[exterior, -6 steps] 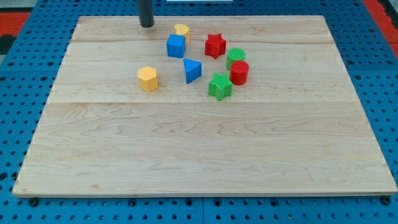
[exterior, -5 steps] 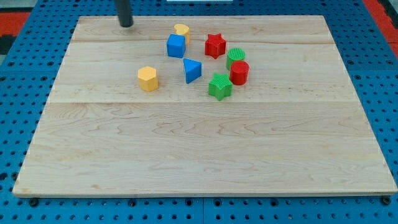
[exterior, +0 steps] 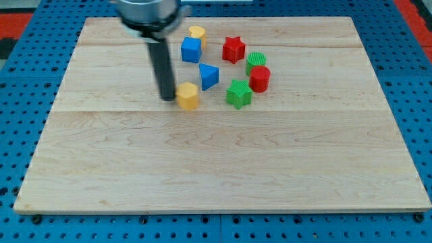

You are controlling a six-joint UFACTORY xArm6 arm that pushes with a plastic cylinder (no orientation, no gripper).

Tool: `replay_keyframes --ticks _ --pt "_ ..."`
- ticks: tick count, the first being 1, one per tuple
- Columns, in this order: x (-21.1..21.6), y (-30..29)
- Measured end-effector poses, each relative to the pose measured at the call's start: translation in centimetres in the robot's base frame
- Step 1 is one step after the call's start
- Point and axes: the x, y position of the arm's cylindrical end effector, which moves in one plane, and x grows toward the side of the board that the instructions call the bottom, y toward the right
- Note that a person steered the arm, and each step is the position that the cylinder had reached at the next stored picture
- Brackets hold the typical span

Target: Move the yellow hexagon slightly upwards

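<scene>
The yellow hexagon [exterior: 188, 96] lies on the wooden board [exterior: 216, 162], left of the green star [exterior: 238, 93] and below the blue triangle [exterior: 208, 75]. My tip [exterior: 167, 98] rests on the board right against the hexagon's left side. The rod rises from it to the view's top.
A blue cube [exterior: 191, 49] and a small yellow block [exterior: 197, 32] sit above the hexagon. A red star [exterior: 233, 48], a green cylinder [exterior: 256, 61] and a red cylinder [exterior: 260, 78] stand to the right. Blue pegboard surrounds the board.
My tip came down from the board's top left to the hexagon's left side. The hexagon has slid to the right and slightly down. The other blocks have not moved.
</scene>
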Motion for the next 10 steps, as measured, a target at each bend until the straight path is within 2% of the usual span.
replay_keyframes --ticks 1,3,4,5,6,7,8,9,10 --pt "0.7 8.1" --pt "4.0 16.6" --pt "6.7 16.5" --pt "10.6 19.6" --pt "6.6 24.5" --pt "4.0 24.3" --pt "8.5 23.1" --pt "5.7 18.6" --pt "1.6 23.3"
